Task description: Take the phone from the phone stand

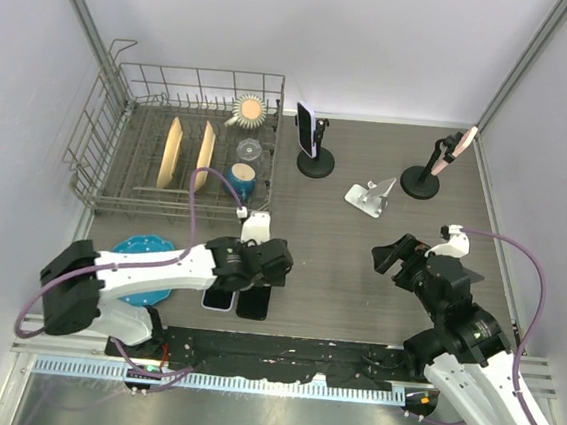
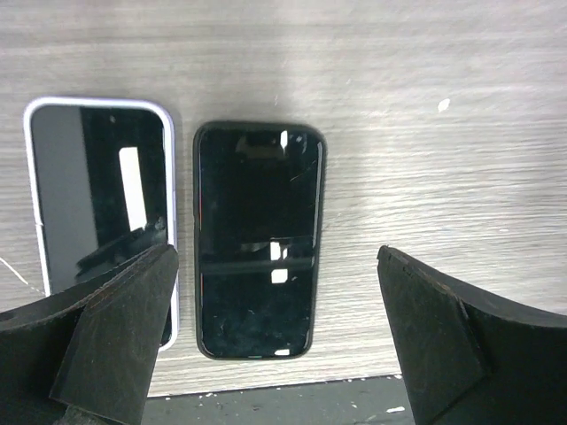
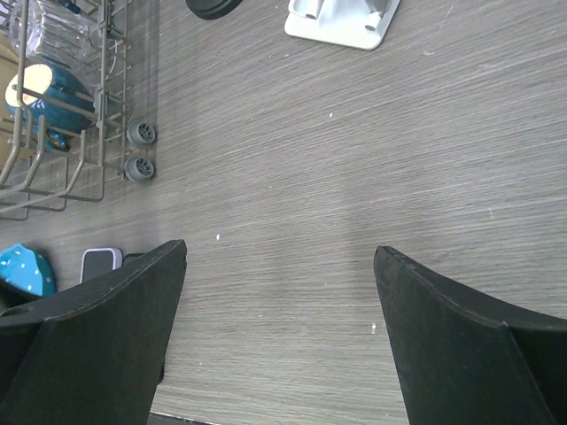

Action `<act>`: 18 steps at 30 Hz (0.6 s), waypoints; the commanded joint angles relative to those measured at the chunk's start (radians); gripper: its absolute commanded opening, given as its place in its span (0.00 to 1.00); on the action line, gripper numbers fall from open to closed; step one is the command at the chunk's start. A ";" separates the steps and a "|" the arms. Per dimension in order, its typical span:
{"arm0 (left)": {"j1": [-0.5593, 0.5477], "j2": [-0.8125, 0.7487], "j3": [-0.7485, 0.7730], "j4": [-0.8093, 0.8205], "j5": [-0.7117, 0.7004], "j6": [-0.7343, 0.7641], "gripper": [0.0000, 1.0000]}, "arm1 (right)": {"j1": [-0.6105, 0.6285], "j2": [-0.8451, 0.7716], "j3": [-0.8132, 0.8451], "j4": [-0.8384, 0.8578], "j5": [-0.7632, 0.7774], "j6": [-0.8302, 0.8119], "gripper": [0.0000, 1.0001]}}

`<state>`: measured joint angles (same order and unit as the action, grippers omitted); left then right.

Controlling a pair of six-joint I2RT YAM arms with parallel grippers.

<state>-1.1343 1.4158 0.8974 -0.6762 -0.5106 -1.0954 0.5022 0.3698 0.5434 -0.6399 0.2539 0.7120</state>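
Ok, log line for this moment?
left gripper open over black phone flat on table | right gripper open, empty | white stand empty

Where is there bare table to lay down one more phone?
Free: the table middle, between the left gripper, the right gripper and the white stand. Crowded: near left, where the black phone and the white-cased phone lie side by side beside the blue plate; far left, the dish rack.

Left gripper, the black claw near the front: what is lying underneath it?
Under the open left gripper lie two phones, flat, side by side on the grey wood-grain table: a black phone and a white-cased phone. One finger hides the white-cased phone's near corner.
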 commanded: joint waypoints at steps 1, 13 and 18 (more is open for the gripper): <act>0.021 -0.179 0.026 0.004 -0.114 0.081 1.00 | 0.001 0.021 0.090 -0.015 0.042 -0.098 0.93; 0.077 -0.558 0.051 0.102 -0.289 0.622 1.00 | 0.004 0.260 0.289 -0.034 -0.030 -0.285 0.94; 0.079 -0.740 -0.044 0.220 -0.250 0.794 1.00 | 0.001 0.418 0.393 0.003 0.054 -0.335 0.93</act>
<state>-1.0592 0.7795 0.9062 -0.5659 -0.7502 -0.5060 0.5022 0.6899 0.8391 -0.6880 0.2459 0.4473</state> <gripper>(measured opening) 0.996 0.930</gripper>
